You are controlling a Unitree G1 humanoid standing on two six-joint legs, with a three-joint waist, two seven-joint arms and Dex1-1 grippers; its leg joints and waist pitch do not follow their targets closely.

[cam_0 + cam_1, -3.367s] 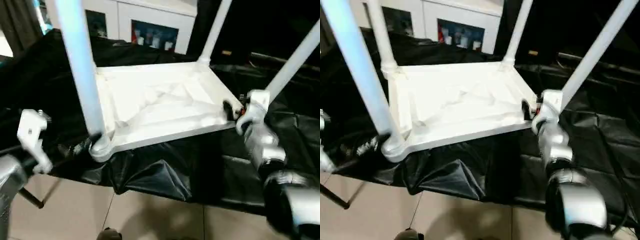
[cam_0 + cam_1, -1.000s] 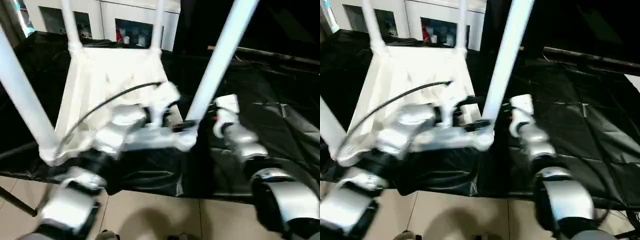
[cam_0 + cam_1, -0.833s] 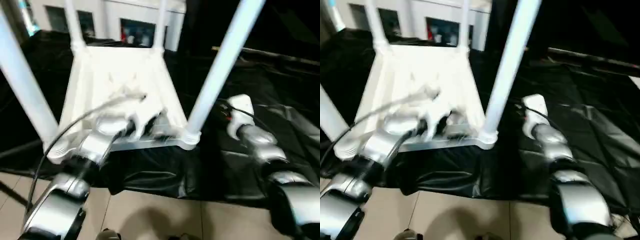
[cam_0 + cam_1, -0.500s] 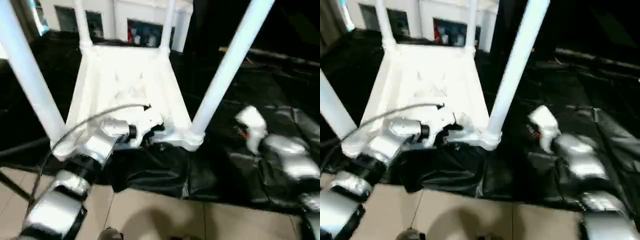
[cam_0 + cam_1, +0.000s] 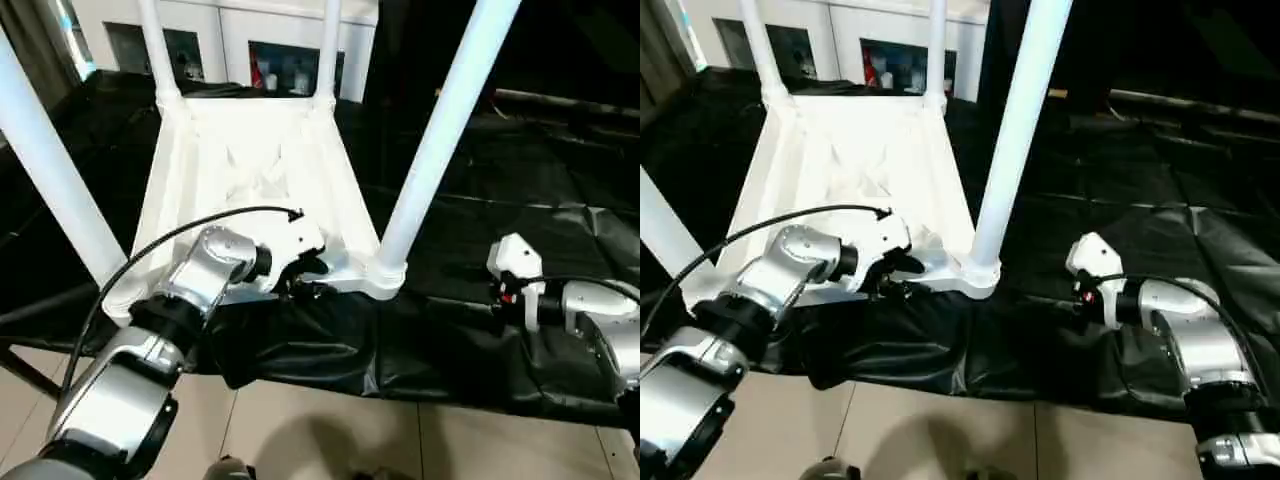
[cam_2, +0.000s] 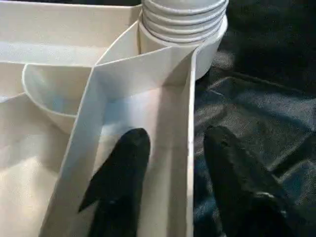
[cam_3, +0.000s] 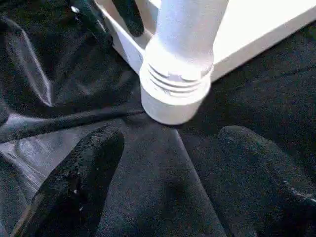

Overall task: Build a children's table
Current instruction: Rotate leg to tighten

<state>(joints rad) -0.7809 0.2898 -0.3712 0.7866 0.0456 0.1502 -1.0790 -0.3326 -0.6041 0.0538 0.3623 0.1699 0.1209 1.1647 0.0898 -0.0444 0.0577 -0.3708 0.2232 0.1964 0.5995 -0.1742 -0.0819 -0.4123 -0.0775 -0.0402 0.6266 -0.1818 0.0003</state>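
I see the upturned children's table (image 5: 255, 190) at centre frame on black sheeting (image 5: 470, 240), all four legs seated in corner sockets. My left gripper (image 6: 170, 163) straddles its near rim wall, not yet clamped. My right gripper (image 7: 173, 173) hangs released beside the near-right socket (image 7: 175, 94).

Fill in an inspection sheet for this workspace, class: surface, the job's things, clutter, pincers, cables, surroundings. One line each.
Surface: black sheet draped over the bench, creased.
Job's things: tabletop lies underside up; four legs stand in its corner sockets.
Clutter: nothing seen.
Pincers: left pincer straddles the tabletop's near rim wall, one finger inside, one outside; right pincer open, empty, apart from the near right socket.
Cables: black cable arcs over the left forearm; another runs along the right wrist.
Surroundings: white glass-door cabinet behind; tiled floor below.
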